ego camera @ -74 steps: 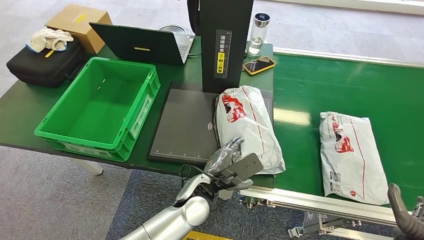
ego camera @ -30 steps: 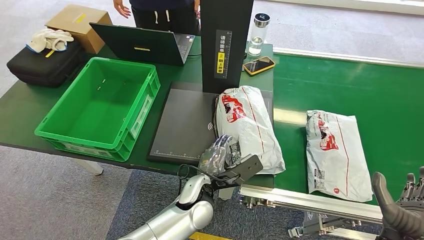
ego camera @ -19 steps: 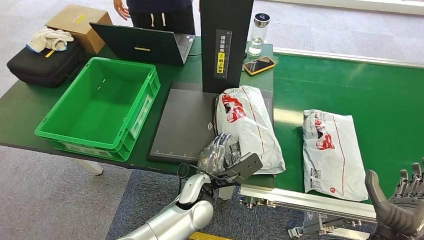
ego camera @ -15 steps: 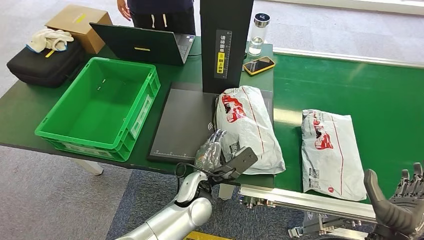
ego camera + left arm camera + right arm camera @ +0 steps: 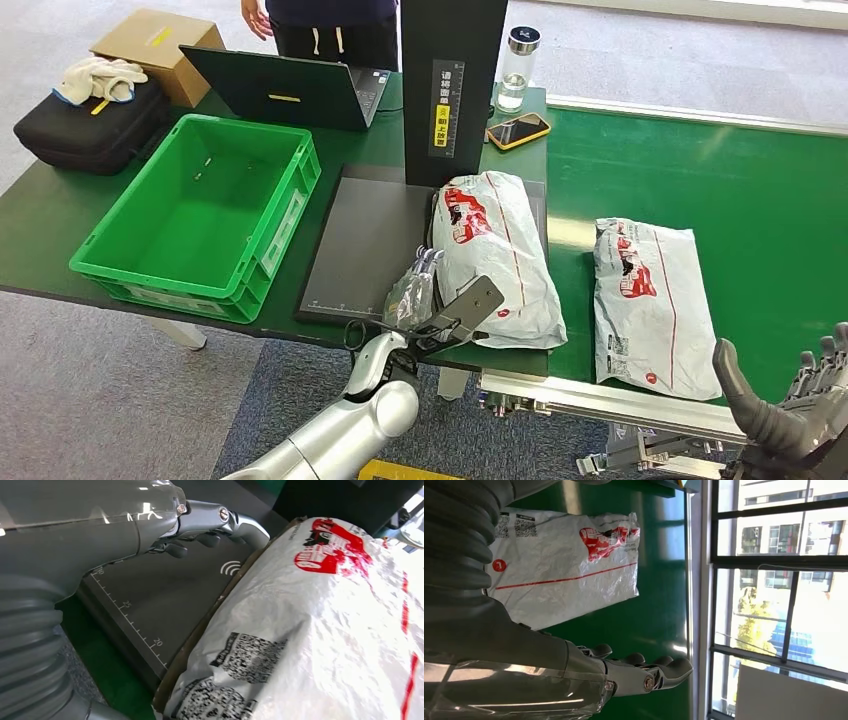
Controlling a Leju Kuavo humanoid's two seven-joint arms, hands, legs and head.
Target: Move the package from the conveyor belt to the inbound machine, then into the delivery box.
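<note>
Green worktop on one side and green conveyor belt on the other frame the scene, with a person standing behind the laptop.

One package lies on the right part of the dark scanner pad, at the foot of the black inbound machine. So the first leg looks done for this one; lifting it into the green box, which holds nothing yet, remains. A second package lies on the belt, untouched.

The left hand hovers over the pad just beside the first package, fingers extended and holding nothing. The right hand waits at the belt's near edge, fingers spread and empty, near the second package.

Count: two packages, one green box, one laptop, one phone, one bottle.
</note>
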